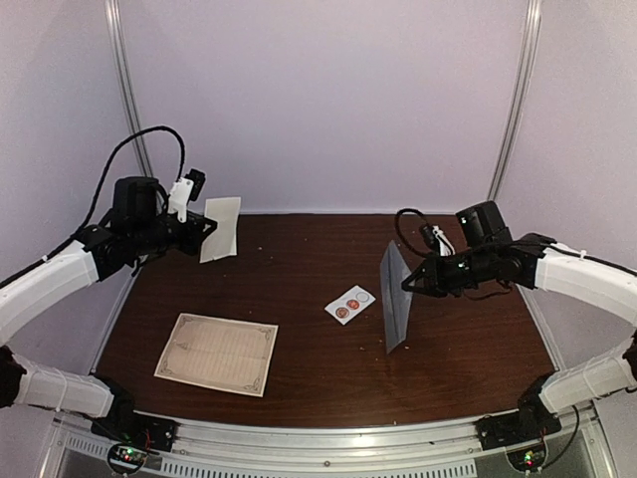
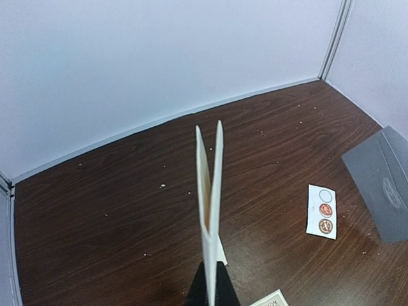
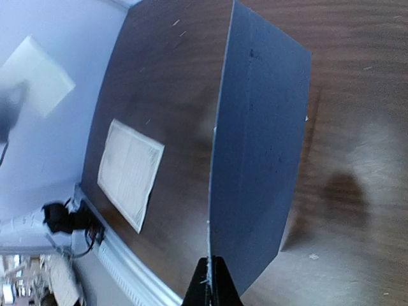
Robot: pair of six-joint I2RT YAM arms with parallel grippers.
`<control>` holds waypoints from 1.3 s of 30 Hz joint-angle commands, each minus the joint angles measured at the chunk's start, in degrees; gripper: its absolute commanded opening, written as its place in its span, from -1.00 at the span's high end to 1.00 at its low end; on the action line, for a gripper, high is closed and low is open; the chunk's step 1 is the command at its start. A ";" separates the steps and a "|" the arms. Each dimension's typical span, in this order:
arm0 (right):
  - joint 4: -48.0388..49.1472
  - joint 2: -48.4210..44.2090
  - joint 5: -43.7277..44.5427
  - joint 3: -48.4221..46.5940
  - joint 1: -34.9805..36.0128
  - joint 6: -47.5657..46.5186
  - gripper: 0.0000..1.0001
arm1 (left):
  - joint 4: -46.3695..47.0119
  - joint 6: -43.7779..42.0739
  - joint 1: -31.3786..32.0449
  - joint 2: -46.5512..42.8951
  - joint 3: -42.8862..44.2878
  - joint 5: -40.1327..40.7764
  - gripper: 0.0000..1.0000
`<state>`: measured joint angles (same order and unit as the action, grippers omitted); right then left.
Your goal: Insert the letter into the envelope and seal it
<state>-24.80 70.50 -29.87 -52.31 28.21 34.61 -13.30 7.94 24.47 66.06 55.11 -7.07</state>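
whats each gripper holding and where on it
Left gripper pinches the folded cream sheet at its near edge; right gripper pinches the envelope at one edge.

- The letter (image 1: 220,228), a cream sheet folded in two, hangs in the air over the far left of the table (image 1: 299,249). The left gripper (image 1: 202,227) pinches one edge, and the two leaves splay slightly apart.
- The envelope (image 1: 394,294), flat and grey-blue, stands upright on edge right of centre. The right gripper (image 1: 407,282) pinches it.
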 commanded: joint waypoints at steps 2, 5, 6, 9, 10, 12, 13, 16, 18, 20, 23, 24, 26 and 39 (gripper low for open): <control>4.20 0.84 -14.03 -1.08 11.88 2.50 1.00 | 3.40 -1.18 -0.30 1.12 -0.61 0.77 1.00; 11.93 1.23 -18.24 3.06 14.42 6.09 1.00 | 3.55 -1.18 -0.30 1.45 -0.64 0.59 1.00; 13.21 1.67 -19.11 4.73 14.51 6.60 1.00 | 3.60 -1.18 -0.30 1.52 -0.62 0.43 1.00; 10.66 4.99 -18.21 7.62 14.57 4.37 1.00 | 3.61 -1.18 -0.30 1.70 -0.58 0.20 1.00; 9.64 6.28 -17.59 8.39 14.59 3.57 1.00 | 3.63 -1.18 -0.30 1.70 -0.61 0.21 1.00; 9.18 8.37 -16.49 9.70 14.67 2.88 1.00 | 3.63 -1.18 -0.30 1.77 -0.62 0.18 1.00; 9.15 9.10 -15.61 10.29 14.68 2.76 1.00 | 3.59 -1.18 -0.30 1.83 -0.62 0.12 1.00; 7.57 10.83 -12.39 11.12 14.64 2.17 1.00 | 3.65 -1.31 -0.30 1.79 -0.71 0.14 1.00; 6.47 11.41 -9.92 11.46 14.66 2.06 1.00 | 3.68 -1.27 -0.30 1.81 -0.71 0.06 1.00; 6.07 11.65 -7.90 11.95 14.68 2.57 1.00 | 3.66 -1.22 -0.30 1.88 -0.63 0.02 1.00; 5.10 11.68 -4.99 12.59 14.66 3.03 1.00 | 3.68 -1.28 -0.30 1.96 -0.63 -0.12 1.00; 4.93 11.65 -4.05 12.76 14.64 3.20 1.00 | 3.66 -1.22 -0.30 1.96 -0.62 -0.14 1.00; 4.80 11.36 -1.90 13.09 14.58 3.94 1.00 | 3.80 -1.26 -0.30 1.96 -0.62 -0.14 1.00; 5.41 12.03 3.02 14.08 13.64 6.20 1.00 | 3.76 -1.35 -0.30 1.96 -0.71 -0.30 1.00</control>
<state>-19.49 82.41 -29.87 -38.98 42.41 39.92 -12.91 7.35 24.47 67.61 54.96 -6.83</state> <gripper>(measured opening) 0.008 0.011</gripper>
